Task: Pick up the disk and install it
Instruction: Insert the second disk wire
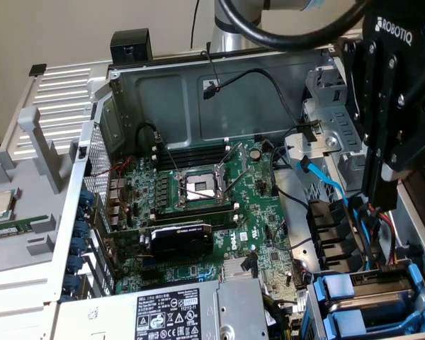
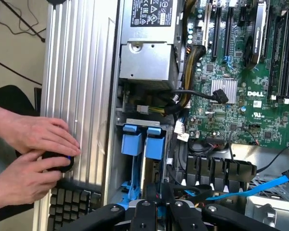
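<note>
Overhead, clenched end effector clear above disk seated inside bay's edges.

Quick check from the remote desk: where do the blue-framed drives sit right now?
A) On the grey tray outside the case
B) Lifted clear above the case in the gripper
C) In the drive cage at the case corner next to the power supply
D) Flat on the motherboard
C: the blue-framed drives stand side by side in the drive cage, next to the power supply, with the gripper just above them.
</note>
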### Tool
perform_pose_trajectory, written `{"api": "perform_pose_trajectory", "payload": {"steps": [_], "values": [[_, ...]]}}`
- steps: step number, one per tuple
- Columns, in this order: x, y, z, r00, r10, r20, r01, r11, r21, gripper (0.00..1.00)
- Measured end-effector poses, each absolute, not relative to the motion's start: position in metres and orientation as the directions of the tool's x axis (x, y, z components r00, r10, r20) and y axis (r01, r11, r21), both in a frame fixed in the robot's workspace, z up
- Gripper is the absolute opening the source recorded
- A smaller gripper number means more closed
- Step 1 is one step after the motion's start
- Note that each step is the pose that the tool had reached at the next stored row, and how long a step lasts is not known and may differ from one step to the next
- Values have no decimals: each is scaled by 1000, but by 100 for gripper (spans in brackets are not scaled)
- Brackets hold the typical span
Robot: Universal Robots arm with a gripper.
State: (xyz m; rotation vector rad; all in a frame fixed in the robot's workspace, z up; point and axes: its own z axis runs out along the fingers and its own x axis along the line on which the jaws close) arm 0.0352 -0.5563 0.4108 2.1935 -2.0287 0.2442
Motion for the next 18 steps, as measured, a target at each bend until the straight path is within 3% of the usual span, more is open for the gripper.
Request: {"api": "perform_pose_trajectory", "payload": {"steps": [7,18], "values": [[37,-561,409,91,-974,208,-994,-79,69,17],[39,-567,395,84,-980,180,-995,-72,70,17]]}}
